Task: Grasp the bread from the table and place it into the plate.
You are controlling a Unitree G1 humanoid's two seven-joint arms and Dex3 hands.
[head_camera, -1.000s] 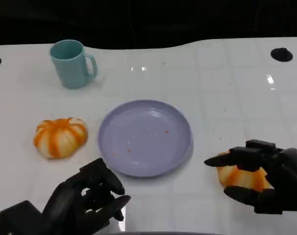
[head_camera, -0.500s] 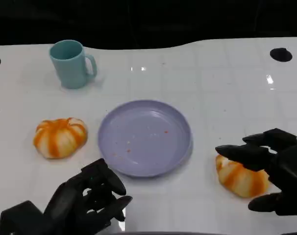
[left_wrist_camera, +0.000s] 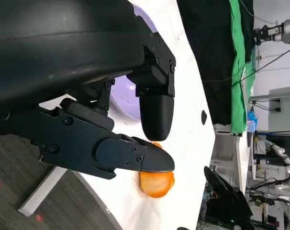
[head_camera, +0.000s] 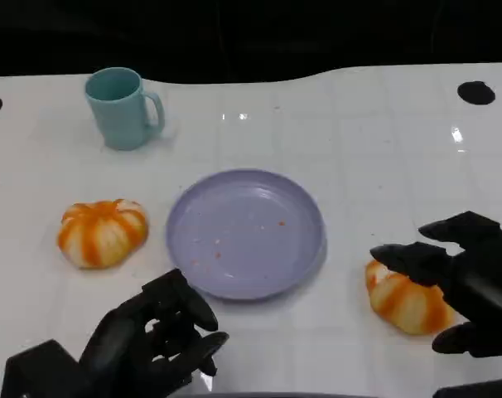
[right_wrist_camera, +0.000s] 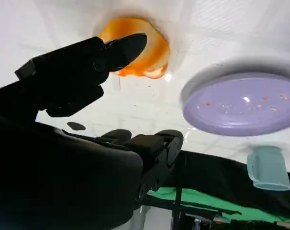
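The bread (head_camera: 407, 300) lies at four o'clock of the plate (head_camera: 246, 233), under the right hand (head_camera: 464, 282), whose spread fingers hold nothing.

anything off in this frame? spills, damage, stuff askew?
Only minor: the purple plate carries a few orange crumbs. The teal mug stands upright, both orange-striped breads sit intact on the table, and the right hand hovers open over the nearer one.
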